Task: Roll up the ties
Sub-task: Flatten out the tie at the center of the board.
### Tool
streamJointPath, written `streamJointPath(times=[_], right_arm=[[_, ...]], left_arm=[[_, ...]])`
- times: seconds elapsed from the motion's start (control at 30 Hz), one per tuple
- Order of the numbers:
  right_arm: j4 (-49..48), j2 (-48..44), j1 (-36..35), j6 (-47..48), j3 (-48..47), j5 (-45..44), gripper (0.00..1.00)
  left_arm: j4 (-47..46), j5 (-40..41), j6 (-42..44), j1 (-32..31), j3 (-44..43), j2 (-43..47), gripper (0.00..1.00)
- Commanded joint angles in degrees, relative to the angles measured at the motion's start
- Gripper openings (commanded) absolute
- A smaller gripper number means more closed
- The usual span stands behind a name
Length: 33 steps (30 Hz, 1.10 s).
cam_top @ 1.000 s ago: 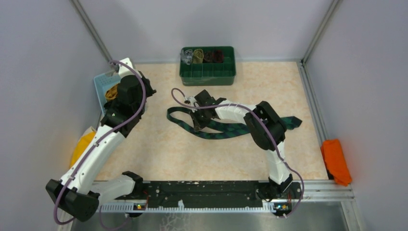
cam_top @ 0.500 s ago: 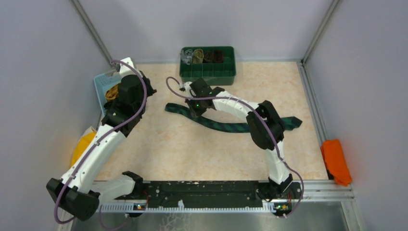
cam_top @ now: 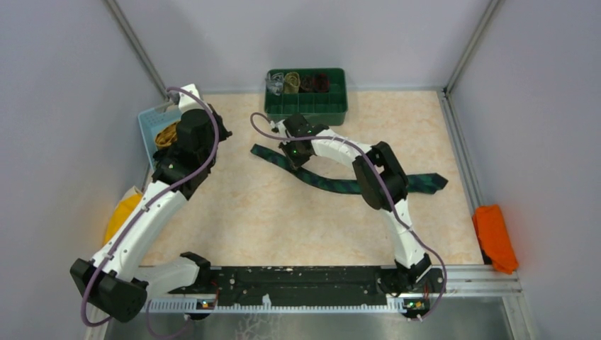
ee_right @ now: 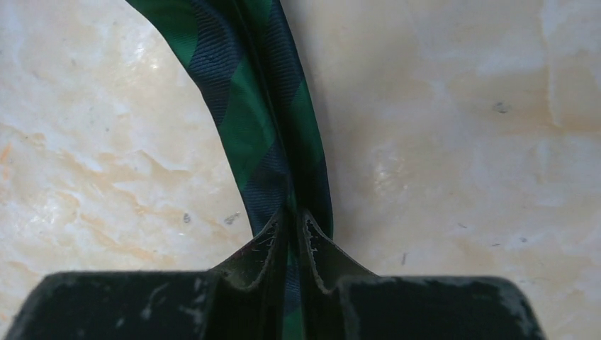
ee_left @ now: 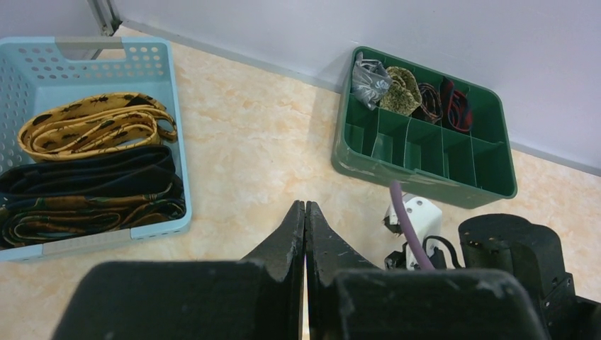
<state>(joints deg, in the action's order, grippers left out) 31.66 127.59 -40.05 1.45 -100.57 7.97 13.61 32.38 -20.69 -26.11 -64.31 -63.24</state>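
One tie [cam_top: 333, 185] is in work: dark green with darker checks. It lies flat on the table [cam_top: 234, 212] in a shallow curve from left of centre out to a broad pointed end at the right. The right gripper [ee_right: 292, 218] is pinched closed on it a little way in from the narrow left end, so a short tail lies beyond the grip. In the right wrist view the cloth looks creased lengthwise where it enters the fingers [ee_right: 266, 244], bunched rather than flat. The left gripper [ee_left: 305, 207] is closed on nothing and hangs above the table between the basket [ee_left: 106, 49] and the tray [ee_left: 425, 191], well apart from the tie.

Risks, as judged:
- The bunched grip may start the roll on a fold, giving a lopsided core.
- The smooth cloth may slip out of the narrow pinch if pulled.
- The curved lie may make the turns run off sideways, so the roll comes out as a cone.
- With nothing holding the long free length, it may drag or twist behind the roll.

Spare ties [ee_left: 92, 127] lie in the basket. Rolled ties [ee_left: 400, 88] fill all but the rightmost compartment of the tray's back row, and its front row appears empty.
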Motion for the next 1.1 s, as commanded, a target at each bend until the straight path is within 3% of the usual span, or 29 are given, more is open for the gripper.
streamJointPath(times=[0.0,0.07,0.13,0.33,0.53,0.6,0.7,0.83,1.07], right_arm=[[-0.7,1.1,1.2,0.1,-2.9,-1.7,0.15],[-1.3,0.4,1.2,-0.1,-3.0,-1.6,0.25],[-2.3,-0.6,1.2,-0.4,-2.8,-1.4,0.29],[-3.5,-7.0,1.1,-4.1,0.0,-4.5,0.30],[-4.6,-24.2,1.2,-11.0,17.3,-11.8,0.30],[-3.7,-29.2,1.3,-14.0,24.0,-14.0,0.25],[-3.6,-34.6,2.2,-19.1,33.3,-15.6,0.00],[-6.3,-37.8,5.3,-24.1,42.7,-15.1,0.00],[-8.4,-35.7,15.1,-25.6,47.0,-12.2,0.00]], left_arm=[[-1.9,-0.4,0.9,0.0,1.0,-0.4,0.03],[-1.9,-0.3,1.1,0.0,0.8,-0.9,0.03],[-2.0,0.0,1.1,0.0,0.8,-1.3,0.04],[-3.0,0.9,1.4,0.0,1.1,-1.8,0.07],[-5.9,0.6,2.1,0.2,1.0,-3.6,0.08],[-6.6,-0.7,1.9,0.2,0.7,-4.6,0.08],[-7.3,-3.4,1.2,0.2,0.4,-6.6,0.05],[-7.5,-6.2,0.7,0.2,-0.2,-8.1,0.00],[-9.5,-7.8,1.1,0.3,1.1,-9.2,0.00]])
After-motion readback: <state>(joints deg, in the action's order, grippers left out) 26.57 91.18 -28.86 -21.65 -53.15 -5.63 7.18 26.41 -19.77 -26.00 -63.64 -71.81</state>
